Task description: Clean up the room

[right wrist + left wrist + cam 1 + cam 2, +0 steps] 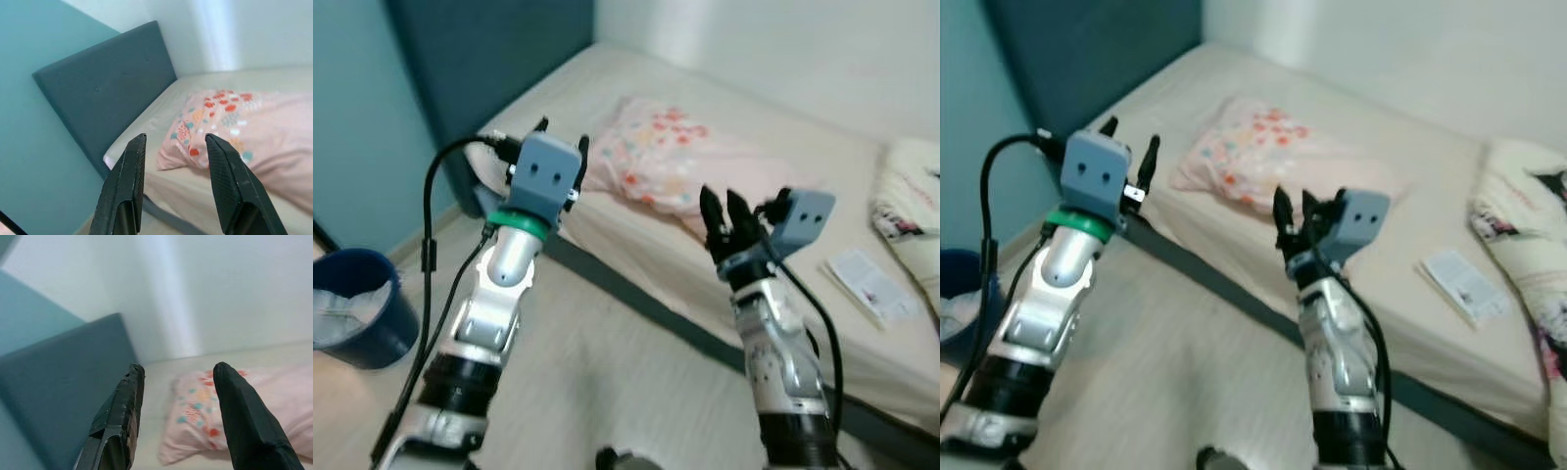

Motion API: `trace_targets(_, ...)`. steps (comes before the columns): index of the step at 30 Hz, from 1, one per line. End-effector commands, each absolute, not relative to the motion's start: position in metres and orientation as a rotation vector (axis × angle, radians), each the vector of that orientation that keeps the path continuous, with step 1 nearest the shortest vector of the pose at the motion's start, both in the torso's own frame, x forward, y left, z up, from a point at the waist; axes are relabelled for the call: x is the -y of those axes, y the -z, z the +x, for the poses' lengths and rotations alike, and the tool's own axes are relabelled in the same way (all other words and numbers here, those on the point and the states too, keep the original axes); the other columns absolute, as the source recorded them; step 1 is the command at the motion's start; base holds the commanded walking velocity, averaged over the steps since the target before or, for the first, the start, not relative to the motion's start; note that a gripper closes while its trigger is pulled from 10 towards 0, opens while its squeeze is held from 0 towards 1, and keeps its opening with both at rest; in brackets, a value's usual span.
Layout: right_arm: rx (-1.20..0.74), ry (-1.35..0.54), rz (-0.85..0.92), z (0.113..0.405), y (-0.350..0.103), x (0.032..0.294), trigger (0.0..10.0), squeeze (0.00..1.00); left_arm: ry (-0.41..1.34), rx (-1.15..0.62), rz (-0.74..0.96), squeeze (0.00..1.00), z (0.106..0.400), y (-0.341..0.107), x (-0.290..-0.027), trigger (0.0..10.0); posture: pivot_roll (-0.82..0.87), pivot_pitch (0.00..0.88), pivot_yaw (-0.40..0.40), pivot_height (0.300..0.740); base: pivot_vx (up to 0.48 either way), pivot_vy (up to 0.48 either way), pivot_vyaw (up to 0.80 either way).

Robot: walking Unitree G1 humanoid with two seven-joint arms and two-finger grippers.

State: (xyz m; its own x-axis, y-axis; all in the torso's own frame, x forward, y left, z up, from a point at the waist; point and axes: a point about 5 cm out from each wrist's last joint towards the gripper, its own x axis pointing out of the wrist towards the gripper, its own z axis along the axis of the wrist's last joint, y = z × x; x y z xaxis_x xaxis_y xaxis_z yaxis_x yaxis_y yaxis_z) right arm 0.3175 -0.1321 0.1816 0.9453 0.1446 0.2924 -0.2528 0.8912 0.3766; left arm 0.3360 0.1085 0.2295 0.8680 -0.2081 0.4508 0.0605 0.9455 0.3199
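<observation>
Grippers both raised over the bed (pixel 636 108) edge, left (pixel 563 147) and right (pixel 724 217) fingers parted and holding nothing, with the pillow (pixel 680 157) at twelve o'clock and a booklet (pixel 871 284) at two.

Soft, even daylight is filling the room, glaring pale down the wall (pixel 171 298); both eye views are looking slightly blurred, and faint shadows are lying under the pillow (pixel 675 162)

Your head cameras look down from above the bedside, facing the bed (pixel 636 88). Both wrist cameras sit closer, looking toward the headboard (pixel 112 88) and sharing the pillow (pixel 230 406).
</observation>
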Motion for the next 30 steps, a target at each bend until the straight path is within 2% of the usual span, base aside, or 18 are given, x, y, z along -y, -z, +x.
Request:
trace_targets(1,0.245,-0.192,0.472,0.317,-0.179,0.138,10.0,0.00,0.174,0.489,0.289,0.00,0.335,-0.225,-0.102,10.0,-0.16,0.026,0.031,0.738,0.000,0.000,-0.77)
trace_targets(6,0.252,-0.213,0.503,0.315,-0.182,0.138,10.0,0.00,0.199,0.431,0.237,0.00,0.335,-0.215,-0.098,10.0,-0.16,0.020,0.032,0.738,0.000,0.000,-0.77)
trace_targets(21,0.250,-0.295,0.518,0.312,-0.186,0.131,10.0,0.00,0.214,0.420,0.251,0.00,0.335,-0.211,-0.094,10.0,-0.16,0.017,0.034,0.738,0.000,0.000,-0.77)
trace_targets(25,0.244,-0.284,0.461,0.312,-0.183,0.130,10.0,0.00,0.208,0.429,0.267,0.00,0.335,-0.211,-0.094,10.0,-0.16,0.018,0.037,0.738,0.063,0.000,-0.38)
trace_targets(30,0.242,-0.297,0.423,0.311,-0.182,0.127,10.0,0.00,0.199,0.436,0.281,0.00,0.335,-0.210,-0.095,10.0,-0.16,0.020,0.037,0.738,0.414,0.000,0.00)
